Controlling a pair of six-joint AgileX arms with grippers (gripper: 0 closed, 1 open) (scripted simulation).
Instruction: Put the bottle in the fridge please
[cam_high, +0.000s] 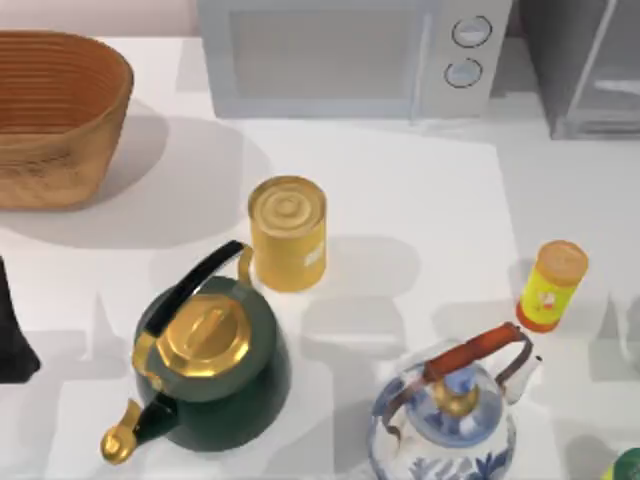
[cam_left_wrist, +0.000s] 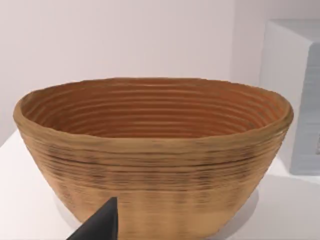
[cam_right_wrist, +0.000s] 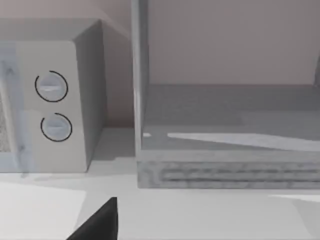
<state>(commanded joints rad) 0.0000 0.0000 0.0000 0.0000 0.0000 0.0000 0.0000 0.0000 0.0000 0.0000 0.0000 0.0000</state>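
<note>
Two arms: both idle; nothing of the task looks done yet.
Bottle: small slim yellow cylindrical bottle with orange cap, orange base and pale label with red marks, upright on the white table at about 3 o'clock, untouched.
Fridge: grey boxy metal cabinet at 1 o'clock; right wrist view shows its interior past a glassy panel edge, apparently open.
Left to do: grasp bottle, carry it to the cabinet, set it inside.
Left gripper: dark shape at the 9 o'clock edge; one finger tip faces the woven ribbed tan basket; grip state cannot be told.
Right gripper: one dark finger tip pointing toward the fridge; grip state cannot be told.
Microwave: light grey, two round dials, 12 o'clock.
Tin can: wide, yellow, ringed lid, centre.
Green kettle: glossy dark green, brass lid, 7 o'clock.
Porcelain kettle: blue-and-white, rust handle, 5 o'clock, near the bottle.
</note>
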